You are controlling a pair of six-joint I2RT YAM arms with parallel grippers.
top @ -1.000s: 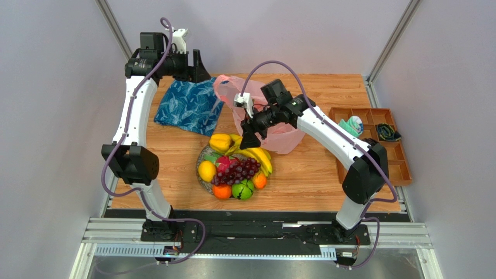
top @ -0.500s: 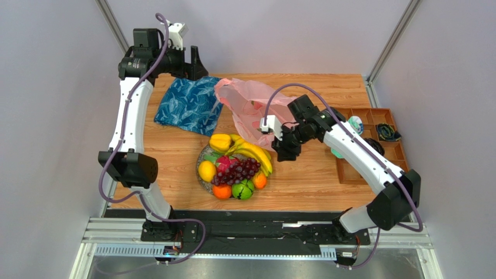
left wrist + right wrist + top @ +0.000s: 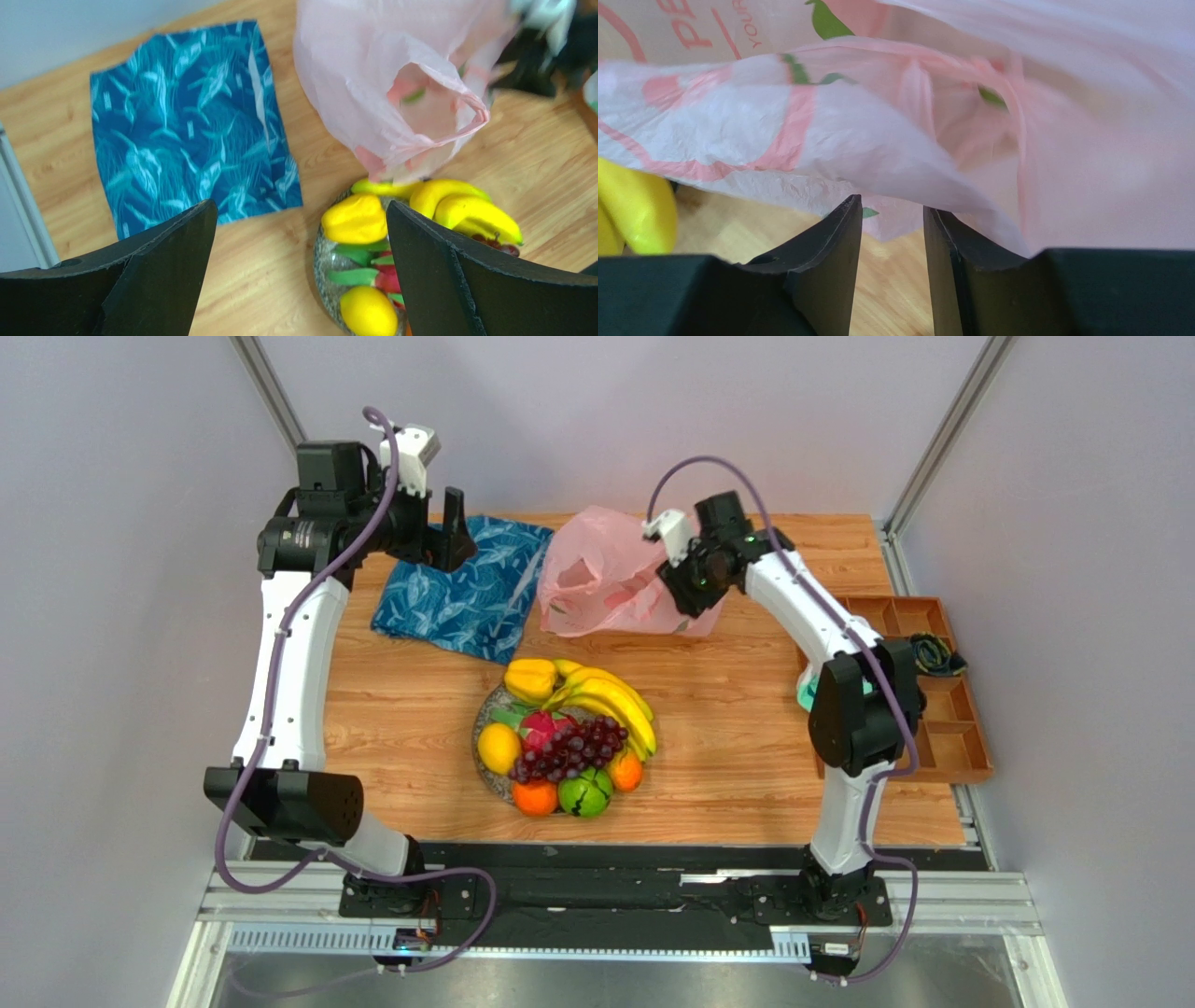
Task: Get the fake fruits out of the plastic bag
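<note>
Clearing the plastic bag [image 3: 610, 574]: closing step, contents apparently out.

We find the fake fruits [image 3: 568, 735] heaped on the plate [image 3: 319, 255] at the near middle of the counter [image 3: 730, 728], and the bag at the far middle, just beyond them, its slack mouth turned towards the plate. The right hand [image 3: 891, 206] is at the bag's right edge, fingers drawn close with a narrow gap and film lying across their tips; we cannot tell whether it pinches the film. The left hand [image 3: 300, 207] hangs spread wide above the blue cloth [image 3: 456, 595], carrying nothing. We see no fruit inside the bag, though its folds hide much. We judge the next move calls for confirming that the bag is empty, then laying it down apart from the plate.
</note>
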